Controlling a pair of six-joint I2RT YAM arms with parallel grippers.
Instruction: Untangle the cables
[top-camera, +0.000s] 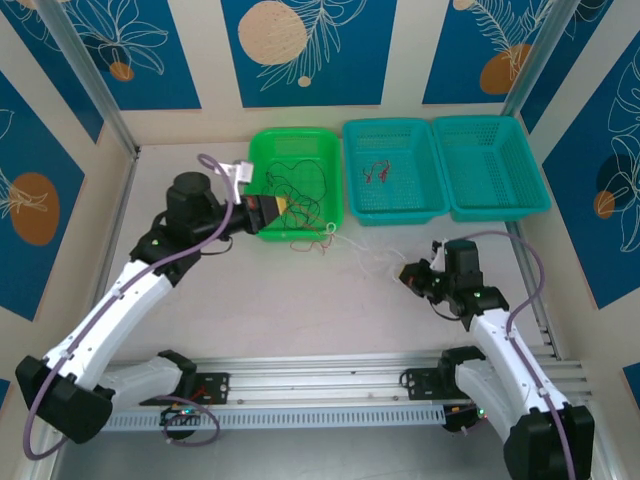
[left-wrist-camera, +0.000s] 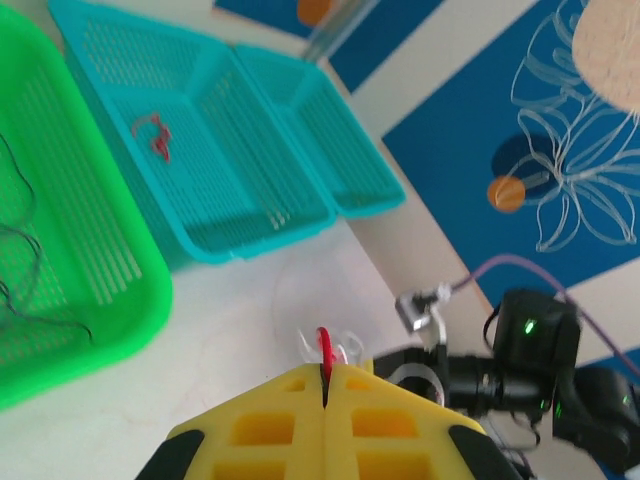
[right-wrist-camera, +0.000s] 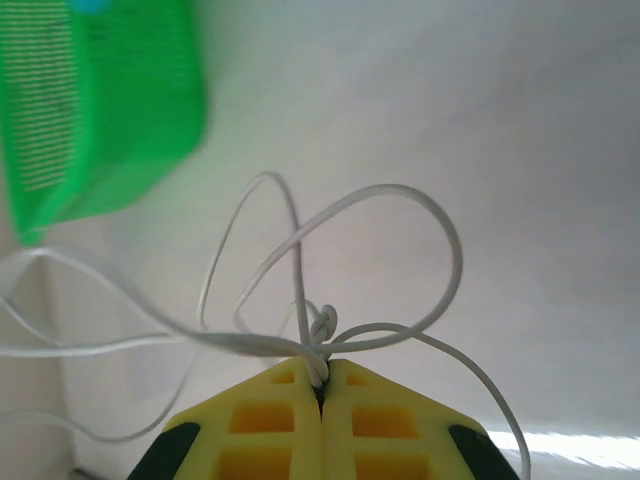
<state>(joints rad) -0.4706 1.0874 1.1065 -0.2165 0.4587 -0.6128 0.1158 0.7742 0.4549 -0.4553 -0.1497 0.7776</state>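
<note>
Between the shut yellow jaws of my left gripper (left-wrist-camera: 323, 372) sticks a short loop of red cable (left-wrist-camera: 322, 345). That gripper (top-camera: 287, 206) hangs over the front part of the green basket (top-camera: 330, 145), where a black cable (top-camera: 298, 190) lies in loose loops. More red strand (top-camera: 305, 243) trails over the basket's front rim. My right gripper (right-wrist-camera: 320, 385) is shut on a knot of the white cable (right-wrist-camera: 322, 325), whose loops spread over the table (top-camera: 368, 255). It is a little way above the table right of centre (top-camera: 405, 272).
Two teal baskets (top-camera: 435, 160) (top-camera: 520, 150) stand right of the green one; the nearer holds a small red wire (top-camera: 378, 172). An aluminium rail (top-camera: 330, 375) runs along the near edge between the arm bases. Walls close the table's back and sides.
</note>
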